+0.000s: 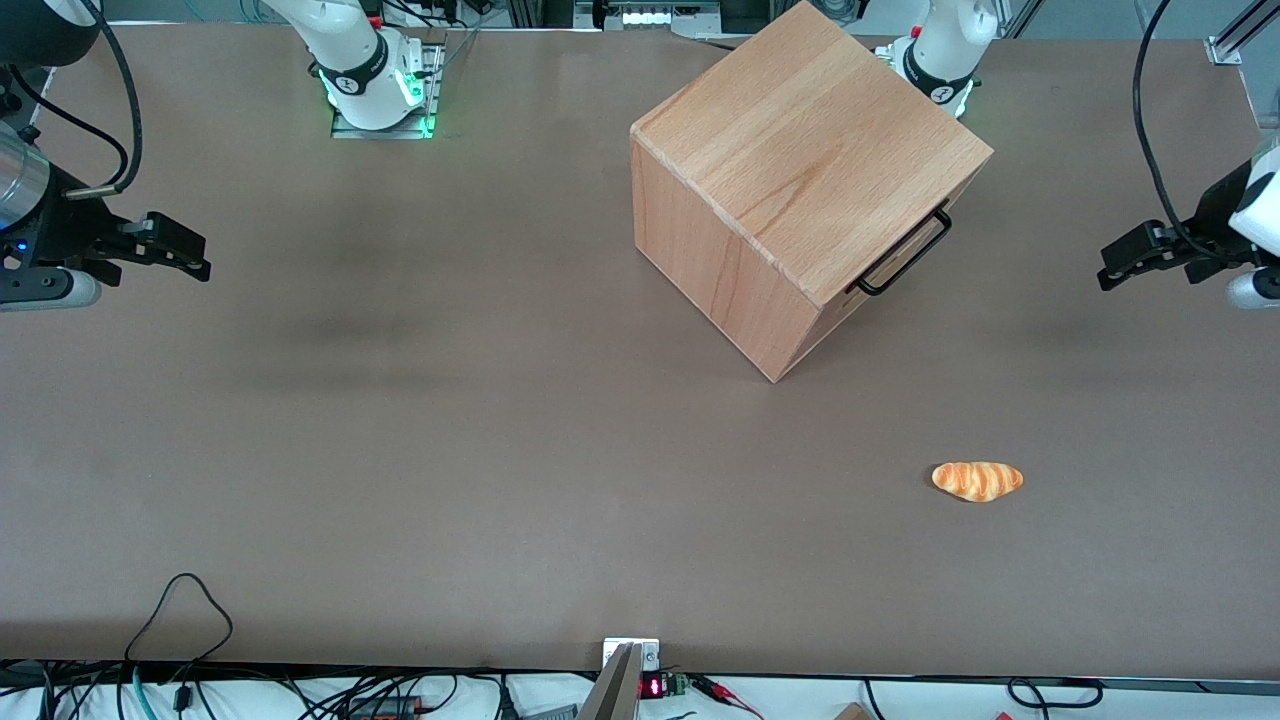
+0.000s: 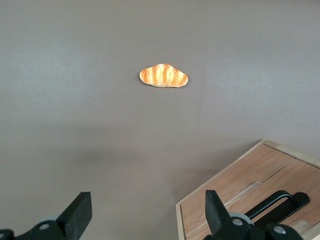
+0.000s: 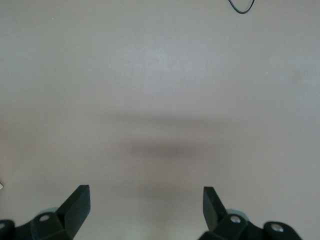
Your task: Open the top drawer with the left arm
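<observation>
the light beech-wood top drawer (image 1: 905,250) with its thin black u-shaped bar handle (image 1: 908,255) sits closed in the cube-shaped wooden cabinet (image 1: 800,170) on the brown table (image 1: 400,450). the left arm's black gripper (image 1: 1125,262) hovers well apart from the handle, toward the working arm's end, fingers (image 2: 80,212) spread wide, holding nothing. an orange-striped toy bread roll (image 1: 977,480) lies nearer the front camera.

Cabinet (image 1: 790,170): light beech, visible grain, paler top face. Top drawer (image 1: 880,265): same pale wood; handle (image 1: 905,262) thin black. Table (image 1: 400,450): flat matte brown-grey. Bread roll (image 1: 977,480): golden orange with pale cream stripes. Left arm (image 1: 1255,225): glossy white shell; its gripper (image 1: 1125,262), at the working arm's end of the table, black and spread open.
</observation>
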Controlling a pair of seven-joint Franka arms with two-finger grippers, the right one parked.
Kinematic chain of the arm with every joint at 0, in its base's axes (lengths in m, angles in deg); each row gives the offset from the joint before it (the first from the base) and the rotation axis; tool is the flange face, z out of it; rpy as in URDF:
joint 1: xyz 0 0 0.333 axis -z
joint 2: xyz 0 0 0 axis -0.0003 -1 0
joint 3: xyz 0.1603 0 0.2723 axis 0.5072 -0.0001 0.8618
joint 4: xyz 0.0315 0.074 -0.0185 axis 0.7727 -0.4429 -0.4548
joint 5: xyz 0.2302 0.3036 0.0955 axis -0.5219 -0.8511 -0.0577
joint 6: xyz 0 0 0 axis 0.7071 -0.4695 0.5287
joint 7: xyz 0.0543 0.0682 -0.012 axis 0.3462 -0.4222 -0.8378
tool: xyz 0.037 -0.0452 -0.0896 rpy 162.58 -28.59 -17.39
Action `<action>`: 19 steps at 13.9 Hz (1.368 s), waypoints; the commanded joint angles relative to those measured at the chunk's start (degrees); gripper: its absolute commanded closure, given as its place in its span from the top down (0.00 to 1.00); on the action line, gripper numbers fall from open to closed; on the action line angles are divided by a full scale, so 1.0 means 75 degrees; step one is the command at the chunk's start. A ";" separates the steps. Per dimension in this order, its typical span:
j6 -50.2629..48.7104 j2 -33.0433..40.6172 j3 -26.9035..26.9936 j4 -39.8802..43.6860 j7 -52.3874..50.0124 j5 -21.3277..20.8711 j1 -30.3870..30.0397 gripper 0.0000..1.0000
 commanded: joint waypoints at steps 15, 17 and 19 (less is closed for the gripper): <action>-0.0178 -0.0279 -0.0156 -0.0892 0.3111 0.0508 0.0025 1.00; -0.0154 -0.0302 -0.0191 -0.1069 0.3194 0.0777 0.0036 1.00; -0.0108 -0.0395 -0.0459 -0.1245 0.3473 0.0790 0.0048 1.00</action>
